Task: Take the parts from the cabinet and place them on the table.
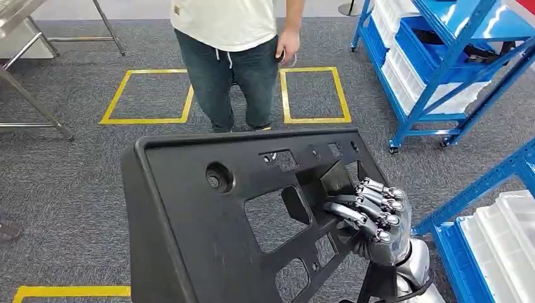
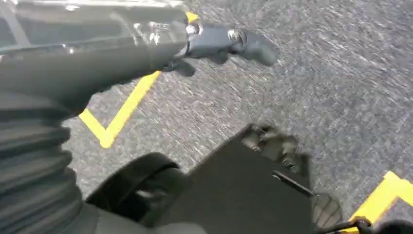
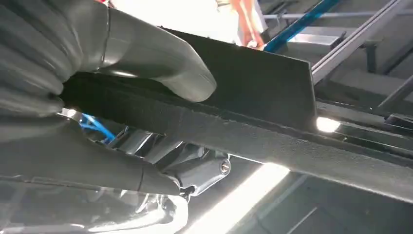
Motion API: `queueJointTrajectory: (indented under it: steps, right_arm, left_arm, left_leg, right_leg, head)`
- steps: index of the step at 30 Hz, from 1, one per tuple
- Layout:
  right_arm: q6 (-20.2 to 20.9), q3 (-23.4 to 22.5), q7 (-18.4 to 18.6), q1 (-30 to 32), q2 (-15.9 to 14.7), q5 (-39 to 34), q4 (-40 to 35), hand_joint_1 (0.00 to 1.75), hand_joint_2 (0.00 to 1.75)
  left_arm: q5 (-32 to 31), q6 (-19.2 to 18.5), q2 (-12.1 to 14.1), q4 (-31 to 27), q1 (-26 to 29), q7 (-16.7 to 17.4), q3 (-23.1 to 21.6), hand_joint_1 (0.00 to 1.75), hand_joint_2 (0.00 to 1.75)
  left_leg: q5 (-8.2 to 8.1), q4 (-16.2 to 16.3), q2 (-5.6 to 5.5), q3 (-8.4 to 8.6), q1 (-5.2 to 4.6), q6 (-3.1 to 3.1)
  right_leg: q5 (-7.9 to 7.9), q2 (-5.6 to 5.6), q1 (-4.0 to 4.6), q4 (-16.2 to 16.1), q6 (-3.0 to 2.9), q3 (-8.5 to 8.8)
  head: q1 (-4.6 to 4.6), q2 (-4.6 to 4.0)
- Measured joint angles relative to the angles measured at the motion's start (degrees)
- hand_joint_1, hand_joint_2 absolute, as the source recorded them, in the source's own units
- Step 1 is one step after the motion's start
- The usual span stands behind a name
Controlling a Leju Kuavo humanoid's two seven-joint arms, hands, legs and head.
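Observation:
A large black plastic panel (image 1: 189, 208) with several cut-outs and round holes is carried tilted in front of me, over the grey carpet. My right hand (image 1: 372, 218) grips its right edge, fingers curled over the top face. In the right wrist view the thick thumb (image 3: 146, 53) presses on the panel (image 3: 253, 83) and the fingers (image 3: 195, 170) sit under its edge. My left hand (image 2: 97, 53) stretches out above the floor in the left wrist view, a dark fingertip (image 2: 253, 46) at its end. Whether it holds the panel is unclear.
A person (image 1: 233, 50) in a white shirt and jeans stands just ahead, between two yellow taped squares (image 1: 148, 95). Blue shelving (image 1: 441, 63) with white bins stands at the right, and another blue rack (image 1: 492, 240) at the lower right. Metal table legs (image 1: 31, 95) rise at the left.

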Motion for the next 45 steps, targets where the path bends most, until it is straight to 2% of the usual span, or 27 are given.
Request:
queueJointTrajectory:
  steps: [1,5,6,9,10,11,12,14,15,16,18,20,22,23,25,26,28,30,31,35,36,37,40,41,43,44,45]
  right_arm:
    - [0.0,0.0,0.0,0.0,0.0,0.0,0.0,1.75,1.75]
    - [-0.2,0.0,0.0,0.1,0.0,0.0,0.0,1.75,1.75]
    - [-0.2,0.0,0.0,0.1,0.0,0.0,0.0,1.75,1.75]
    - [-0.3,-0.1,0.0,0.5,0.0,0.0,0.0,1.75,1.75]
    - [-0.3,-0.1,0.0,0.7,0.0,0.0,0.0,1.75,1.75]
    - [-0.3,0.0,0.0,0.8,0.0,0.0,0.0,1.75,1.75]
    - [-0.3,-0.1,0.0,0.9,0.0,0.0,0.0,1.75,1.75]
    - [-0.3,-0.1,0.0,0.9,0.0,0.0,0.0,1.75,1.75]
    - [-0.3,-0.1,0.0,0.9,0.0,0.0,0.0,1.75,1.75]
    - [-0.3,-0.1,0.0,1.0,0.0,0.0,0.0,1.75,1.75]
    - [-0.4,-0.1,0.0,1.1,0.0,0.0,0.0,1.75,1.75]
    - [-0.4,-0.1,0.0,1.0,0.0,0.0,0.0,1.75,1.75]
    - [-0.3,-0.1,0.0,0.9,0.0,0.1,0.0,1.75,1.75]
    - [-0.3,-0.1,0.0,1.0,0.0,0.1,0.0,1.75,1.75]
    - [-0.3,-0.1,0.1,1.0,0.0,0.2,0.0,1.75,1.75]
    - [-0.2,-0.1,0.1,1.0,0.0,0.2,0.0,1.75,1.75]
    - [-0.1,-0.1,0.1,0.9,0.0,0.2,0.0,1.75,1.75]
    - [0.1,-0.1,0.1,0.8,0.0,0.2,0.0,1.75,1.75]
    - [0.2,-0.1,0.1,0.7,0.0,0.3,0.0,1.75,1.75]
    - [0.8,0.0,0.2,0.1,0.0,0.3,0.0,1.75,1.75]
    - [0.8,0.0,0.2,-0.2,0.0,0.3,0.0,1.75,1.75]
    - [0.9,0.0,0.2,-0.4,0.0,0.3,0.0,1.75,1.75]
    - [1.2,0.0,0.3,-0.5,0.0,0.4,0.0,1.75,1.75]
    - [1.3,0.1,0.4,-0.5,0.0,0.4,0.0,1.75,1.75]
    - [1.6,0.1,0.5,-0.6,0.0,0.5,0.1,1.75,1.75]
    - [1.7,0.1,0.6,-0.8,0.0,0.6,0.1,1.75,1.75]
    - [1.7,0.1,0.7,-1.0,-0.1,0.6,0.1,1.75,1.75]
  left_arm:
    - [0.0,0.0,0.0,0.0,0.1,0.0,0.0,0.0,1.75]
    - [0.0,0.0,0.0,0.0,0.2,-0.1,0.0,0.0,1.75]
    - [0.0,0.0,0.0,0.0,0.2,-0.1,0.0,0.0,1.75]
    - [0.0,0.0,-0.1,0.0,0.1,-0.1,0.0,0.0,1.75]
    - [0.0,0.0,-0.1,0.0,0.1,-0.1,0.0,0.0,1.75]
    - [0.0,0.0,-0.1,0.0,0.2,-0.1,0.0,0.0,1.75]
    - [0.0,0.0,-0.1,0.0,0.2,-0.1,0.0,0.0,1.75]
    - [0.0,0.0,-0.2,0.0,0.2,-0.1,0.0,0.0,1.75]
    - [0.0,0.0,-0.2,0.0,0.2,-0.1,0.0,0.0,1.75]
    - [0.0,0.0,-0.2,0.0,0.1,-0.1,0.0,0.0,1.75]
    - [0.0,0.0,-0.3,0.0,0.3,-0.2,0.0,0.0,1.75]
    - [0.0,0.0,-0.3,0.0,0.3,-0.2,0.0,0.0,1.75]
    - [0.1,0.0,-0.3,0.0,0.2,-0.2,0.0,0.0,1.75]
    - [0.4,0.0,-0.3,0.0,0.2,-0.1,0.0,0.0,1.75]
    - [0.7,0.0,-0.3,0.0,-0.2,-0.2,0.0,0.0,1.75]
    - [0.7,-0.1,-0.3,0.0,-0.3,-0.1,0.0,0.0,1.75]
    - [0.8,-0.3,-0.3,0.0,-0.2,0.1,0.0,0.0,1.75]
    - [0.8,-0.6,-0.3,0.0,0.0,0.4,0.0,0.0,1.75]
    - [0.8,-0.7,-0.3,0.0,0.2,0.4,0.0,0.0,1.75]
    - [1.0,-0.7,-0.3,0.0,0.1,0.5,0.0,0.0,1.75]
    - [1.0,-0.8,-0.3,0.0,0.1,0.4,0.0,0.0,1.75]
    - [1.0,-0.8,-0.4,0.0,0.0,0.5,0.0,0.0,1.75]
    - [1.0,-0.8,-0.4,0.0,0.0,0.6,0.0,0.0,1.75]
    - [1.0,-0.8,-0.4,0.0,0.0,0.7,0.0,0.0,1.75]
    - [1.1,-0.8,-0.4,0.0,0.0,0.8,0.0,0.0,1.75]
    - [1.1,-0.8,-0.5,0.0,0.0,0.8,0.0,0.0,1.75]
    - [1.1,-0.8,-0.5,0.0,-0.1,0.8,0.0,0.0,1.75]
  left_leg:
    - [-0.31,-1.2,0.79,0.12,-0.73,0.09]
    - [-0.5,-1.6,-1.2,-0.33,-1.14,1.81]
    - [-0.32,-1.7,-1.64,-0.2,-0.93,2.13]
    - [-0.23,-1.7,-2.94,-0.33,-0.96,2.97]
    - [-0.23,-1.7,-3.53,-0.36,-1.04,3.0]
    - [-0.22,-1.7,-4.08,-0.32,-1.06,3.0]
    - [-0.22,-1.7,-4.69,-0.23,-1.04,3.0]
    - [-0.25,-1.6,-5.81,0.03,-0.91,2.93]
    - [-0.32,-1.6,-6.29,0.03,-0.83,2.79]
    - [-0.41,-1.3,-6.68,-0.25,-1.26,2.35]
    - [-0.07,-1.6,-7.37,-0.63,-1.01,1.79]
    - [0.06,-1.9,-7.91,-0.56,-0.89,1.16]
    - [-1.94,0.7,-5.09,-1.34,-1.05,0.85]
    - [-4.01,4.4,-4.31,-2.89,-1.01,0.75]
    - [-7.59,13.2,-3.97,-6.54,-0.94,0.59]
    - [-7.82,15.3,-3.95,-7.25,-0.84,0.51]
    - [-4.78,11.2,-3.38,-4.97,-0.38,0.32]
    - [-0.19,1.7,-1.61,-0.5,0.13,0.19]
    - [-0.95,0.1,0.18,0.28,-0.21,-0.18]
    - [-1.07,-1.2,-1.38,-0.06,-1.05,1.59]
    - [-0.83,-1.5,-1.7,0.11,-0.7,2.06]
    - [-0.78,-1.5,-2.05,0.09,-0.68,2.26]
    - [-0.66,-1.5,-3.68,-0.1,-0.71,2.69]
    - [-0.61,-1.5,-4.34,-0.12,-0.79,2.76]
    - [-0.6,-1.5,-5.84,-0.01,-0.79,2.77]
    - [-0.59,-1.5,-6.72,0.1,-0.77,2.75]
    - [-0.58,-1.4,-7.49,0.21,-0.67,2.7]
  right_leg:
    - [-0.12,-0.15,0.59,0.5,0.31,-0.25]
    - [-0.08,-1.86,0.27,0.0,1.47,-0.11]
    - [-0.97,-0.45,0.19,0.8,1.63,-0.46]
    - [-6.5,1.82,0.37,12.2,1.44,-6.14]
    - [-7.47,1.96,0.37,16.0,1.42,-8.26]
    - [-7.07,1.97,0.37,17.4,1.38,-9.2]
    - [-5.39,1.98,0.36,15.9,1.38,-8.73]
    - [-0.18,2.49,0.31,7.6,1.3,-5.04]
    - [1.95,4.08,0.16,2.9,1.3,-2.96]
    - [1.2,5.21,0.29,1.2,1.29,-2.15]
    - [0.95,4.94,0.34,0.6,1.25,-2.1]
    - [1.07,4.34,0.18,0.4,0.69,-1.81]
    - [1.11,3.36,-0.22,0.0,-0.08,-1.41]
    - [1.03,2.84,-0.11,0.0,-0.43,-1.31]
    - [0.9,1.83,0.0,0.0,-0.59,-1.18]
    - [0.87,1.34,0.0,0.0,-0.57,-1.12]
    - [0.74,0.68,-0.02,0.1,-0.42,-0.98]
    - [0.43,0.16,-0.08,0.2,0.07,-0.55]
    - [0.29,-0.02,0.17,0.2,0.39,-0.51]
    - [0.49,-1.56,0.13,0.1,1.62,-0.53]
    - [-0.03,-1.03,0.08,0.3,2.01,-0.68]
    - [-1.09,0.55,0.0,1.6,1.98,-1.18]
    - [-6.78,1.87,0.38,14.4,1.82,-7.57]
    - [-7.13,1.91,0.4,17.3,1.72,-9.18]
    - [-4.38,2.02,0.4,15.1,1.56,-8.51]
    - [-1.75,2.37,0.39,10.9,1.42,-6.56]
    - [0.86,3.68,0.35,5.8,1.3,-4.21]
  head:
    - [-0.2,0.0]
    - [0.07,0.0]
    - [0.11,0.0]
    - [0.79,0.0]
    - [0.85,0.0]
    - [0.85,0.0]
    - [0.85,0.0]
    - [0.92,0.0]
    - [1.03,0.0]
    - [1.09,0.0]
    - [0.96,0.0]
    - [0.94,0.0]
    - [0.41,0.0]
    - [0.22,0.0]
    - [0.11,0.0]
    - [0.07,0.0]
    - [0.04,0.0]
    - [0.0,0.0]
    - [0.02,0.0]
    - [0.17,0.0]
    - [0.28,0.0]
    - [0.26,0.0]
    - [0.94,0.0]
    - [0.94,0.0]
    - [0.96,0.0]
    - [1.01,0.0]
    - [1.03,0.0]
